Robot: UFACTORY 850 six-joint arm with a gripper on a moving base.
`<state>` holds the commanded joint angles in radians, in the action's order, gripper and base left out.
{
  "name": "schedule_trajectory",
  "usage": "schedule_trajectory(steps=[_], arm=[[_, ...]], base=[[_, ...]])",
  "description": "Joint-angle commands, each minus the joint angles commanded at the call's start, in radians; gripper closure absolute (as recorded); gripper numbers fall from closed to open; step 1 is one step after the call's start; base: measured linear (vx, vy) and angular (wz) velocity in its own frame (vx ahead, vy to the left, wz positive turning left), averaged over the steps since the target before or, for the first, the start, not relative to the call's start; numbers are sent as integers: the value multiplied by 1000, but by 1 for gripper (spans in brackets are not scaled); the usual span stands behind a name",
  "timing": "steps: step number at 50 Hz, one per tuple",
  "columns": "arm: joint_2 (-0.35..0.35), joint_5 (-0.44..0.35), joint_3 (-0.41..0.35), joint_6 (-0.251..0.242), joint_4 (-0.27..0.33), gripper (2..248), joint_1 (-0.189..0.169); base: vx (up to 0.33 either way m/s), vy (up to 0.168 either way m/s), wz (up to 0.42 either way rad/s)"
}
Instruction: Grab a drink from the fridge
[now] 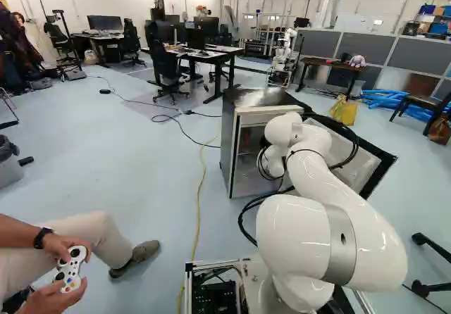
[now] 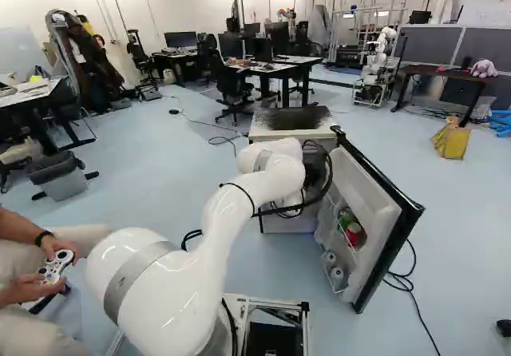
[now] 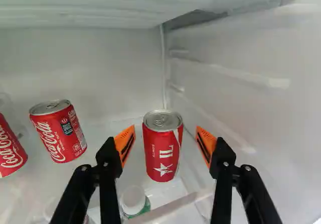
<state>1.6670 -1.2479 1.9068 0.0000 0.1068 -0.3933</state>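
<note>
The fridge [image 1: 229, 141] is standing on the floor [image 1: 151, 166] with its door [image 2: 371, 192] swung wide, and the white arm [image 2: 227, 216] reaches in through the opening. Inside, the tool [image 3: 166, 132] has its two fingers spread apart, with nothing gripped. Right between them, upright, is a red can [image 3: 162, 151], and I can see a gap on either side of it, so neither orange pad [image 3: 125, 142] is touching. That can stands near the shelf's back corner, where the back wall [image 3: 80, 63] meets the ridged side wall [image 3: 251, 108].

Two more drinks share that shelf, farther from the corner: a second can [image 3: 58, 133] by the back wall, and a third can [image 3: 9, 151] beyond it, only partly showing. Closer to the tool, just beside one finger, there's a bottle with a white cap [image 3: 133, 200] and a bit of green below.

The open door carries racks too, with something red [image 2: 354, 232] and green in the upper one and pale round tops [image 2: 336, 274] lower down; I can't make out what those are. A yellow cable [image 1: 200, 194] runs along the floor beside the fridge, and another robot [image 1: 282, 60] stands well beyond it.
</note>
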Motion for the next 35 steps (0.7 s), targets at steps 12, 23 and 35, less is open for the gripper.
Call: schedule_trajectory(steps=[12,23,35], arm=[[0,0,0,0,0,72,0],[-2,0,-3,0,0,72,1],[-8,0,-14,0,0,72,7]], base=[[0,0,0],[0,0,0],[0,0,0]])
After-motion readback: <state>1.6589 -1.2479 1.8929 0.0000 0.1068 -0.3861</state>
